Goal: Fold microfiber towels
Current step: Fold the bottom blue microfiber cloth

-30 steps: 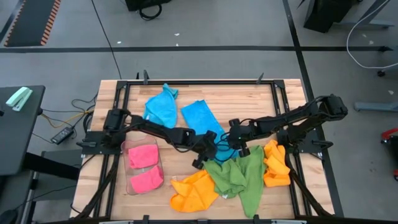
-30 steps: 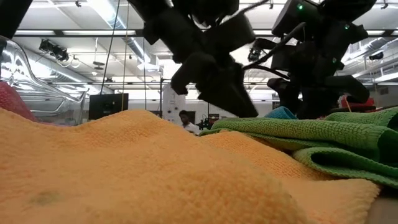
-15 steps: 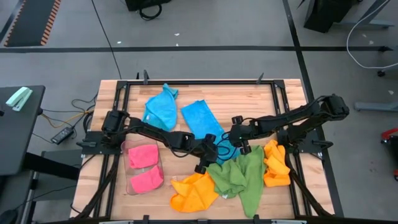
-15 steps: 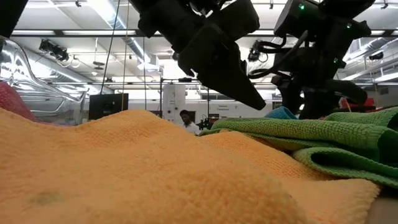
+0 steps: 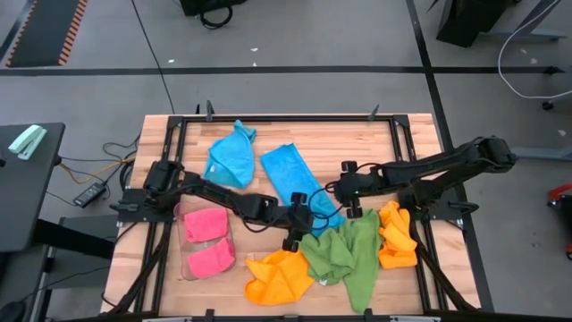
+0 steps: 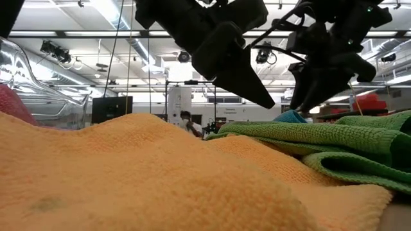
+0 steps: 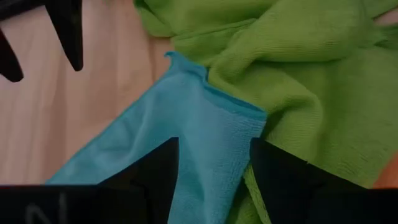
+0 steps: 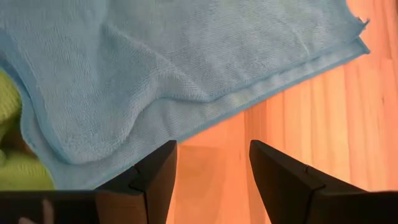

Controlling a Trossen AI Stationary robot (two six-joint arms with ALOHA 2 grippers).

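While both arms reach in toward the middle of the wooden worktop (image 5: 357, 134), neither one has hold of any cloth. The left end effector (image 5: 294, 222) hangs over the near corner of the flat sky blue towel (image 5: 293, 175), its fingers (image 7: 155, 171) parted with blue cloth showing in the gap between them and nothing pinched. The right end effector (image 5: 349, 190) sits just past that towel's right edge, fingers (image 8: 155, 171) likewise spread apart, with bare wood between them and the blue hem close in front.

That flat blue towel lies at the centre of the worktop, and its near corner overlaps the crumpled green towel (image 5: 347, 255). A second sky blue towel (image 5: 231, 154) is bunched up further back on the left. One orange towel (image 5: 279, 275) is heaped at the front edge beside the green one, and another orange towel (image 5: 396, 234) is rumpled on the right, touching the green. Two pink towels (image 5: 207, 240) rest in the clear plastic tray (image 5: 184, 261) at the front left.

From the table-level camera, a person (image 6: 186, 123) can be seen far back in the room.
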